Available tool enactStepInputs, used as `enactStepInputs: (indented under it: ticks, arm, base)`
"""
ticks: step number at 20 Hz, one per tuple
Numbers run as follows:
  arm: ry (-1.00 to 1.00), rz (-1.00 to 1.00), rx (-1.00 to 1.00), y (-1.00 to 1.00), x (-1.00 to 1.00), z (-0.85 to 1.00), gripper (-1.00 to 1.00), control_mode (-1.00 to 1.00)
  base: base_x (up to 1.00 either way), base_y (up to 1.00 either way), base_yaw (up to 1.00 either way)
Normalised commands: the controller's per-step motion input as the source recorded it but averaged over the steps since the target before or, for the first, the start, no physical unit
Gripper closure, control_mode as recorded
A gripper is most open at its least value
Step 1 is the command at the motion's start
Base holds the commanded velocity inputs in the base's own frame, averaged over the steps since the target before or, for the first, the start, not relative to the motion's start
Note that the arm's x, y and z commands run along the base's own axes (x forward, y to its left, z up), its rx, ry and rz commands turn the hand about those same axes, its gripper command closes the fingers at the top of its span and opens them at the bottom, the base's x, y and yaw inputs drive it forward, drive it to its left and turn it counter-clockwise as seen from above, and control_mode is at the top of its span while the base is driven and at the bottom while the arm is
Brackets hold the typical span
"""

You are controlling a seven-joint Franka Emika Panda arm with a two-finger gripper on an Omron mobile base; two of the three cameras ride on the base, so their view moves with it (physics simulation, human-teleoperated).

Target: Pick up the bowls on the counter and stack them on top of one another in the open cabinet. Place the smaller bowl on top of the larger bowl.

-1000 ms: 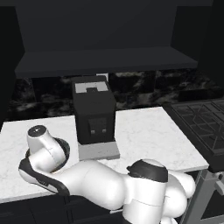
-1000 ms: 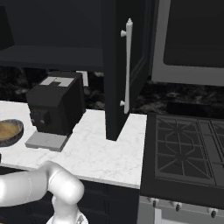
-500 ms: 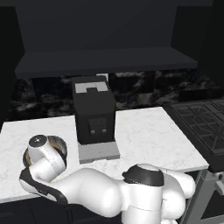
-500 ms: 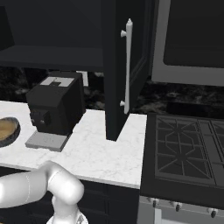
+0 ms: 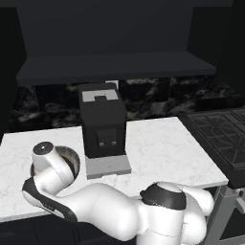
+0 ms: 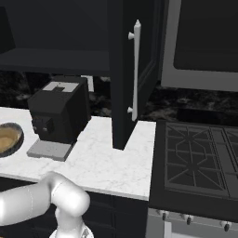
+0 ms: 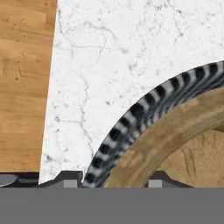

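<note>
Two fingertips (image 7: pixel 72 178) straddle bowl rim (image 7: pixel 144 114) — counter (image 7: pixel 131 52) beyond.

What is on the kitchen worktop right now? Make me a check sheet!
surface: white marble-patterned counter, grey veins.
job's things: round bowl with striped dark-and-grey outside and tan inside, at the counter's left end; dark open wall cabinet, its flat shelf above the counter.
clutter: black boxy coffee machine, upright beside the bowl.
grippers: pincer straddles the bowl's rim, one tip outside, one inside; whether it grips yet cannot be told.
cables: nothing seen.
surroundings: black stove top right of the counter; dark cabinet door with silver handle swung open; wooden floor beyond the counter's edge.
</note>
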Motion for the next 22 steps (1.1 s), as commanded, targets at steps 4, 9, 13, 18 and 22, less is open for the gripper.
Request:
enactStepInputs:
  ticks: [4,9,13,18,22]
  arm:
    - [0.0,0.02,0.0,-0.28,-0.37,0.94,1.0,-1.0]
    - [0.0,0.06,0.0,-0.18,-0.47,1.0,1.0,-1.0]
    - [0.01,0.07,0.0,-0.05,-0.3,1.0,1.0,-1.0]
    - [0.0,0.1,-0.01,-0.03,-0.37,1.0,1.0,-1.0]
    - [0.0,0.11,-0.08,-0.01,-0.44,1.0,1.0,-1.0]
  base:
    - [0.0,0.0,0.0]
    - [0.0,0.0,0.0]
    - [0.0,0.0,0.0]
    - [0.0,0.0,0.0]
    - [0.0,0.0,0.0]
